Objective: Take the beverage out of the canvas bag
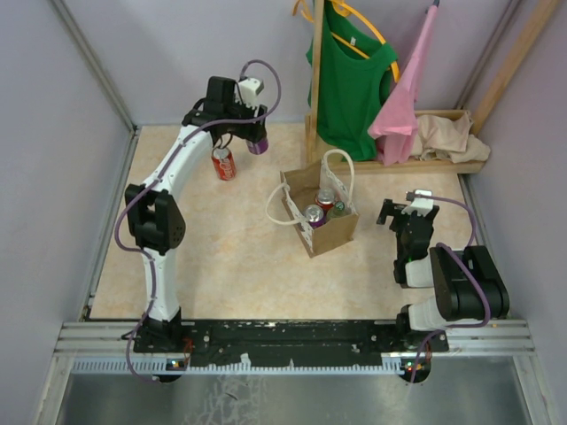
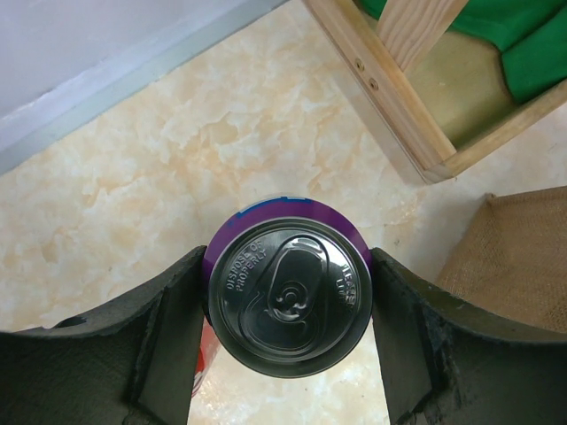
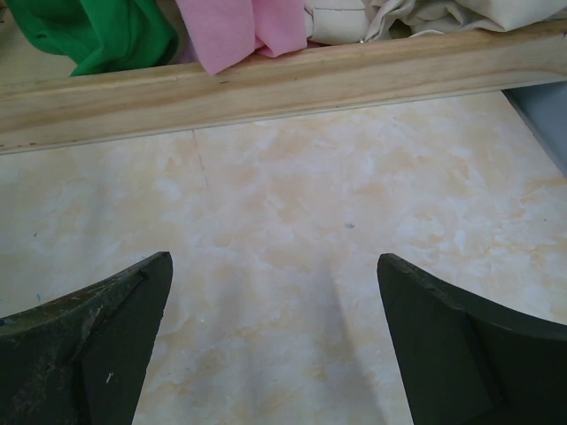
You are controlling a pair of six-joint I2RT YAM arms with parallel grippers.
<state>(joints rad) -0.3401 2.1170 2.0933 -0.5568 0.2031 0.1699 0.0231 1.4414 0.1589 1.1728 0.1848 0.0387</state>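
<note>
The tan canvas bag (image 1: 330, 232) with white rope handles stands mid-table and holds two cans (image 1: 315, 213) and a green bottle. My left gripper (image 1: 256, 142) is shut on a purple can (image 1: 258, 144) and holds it above the table at the back left, well away from the bag. In the left wrist view the purple can (image 2: 290, 297) sits top-up between the two black fingers (image 2: 168, 328). A red can (image 1: 223, 164) stands on the table just left of it and shows under the purple can in the left wrist view (image 2: 202, 359). My right gripper (image 1: 396, 212) is open and empty, right of the bag.
A wooden clothes rack (image 1: 315, 80) with a green shirt (image 1: 350, 84) and a pink shirt (image 1: 403, 97) stands at the back, its base frame (image 1: 443, 164) holding a beige cloth heap (image 1: 452, 135). Grey walls enclose the table on the left, back and right.
</note>
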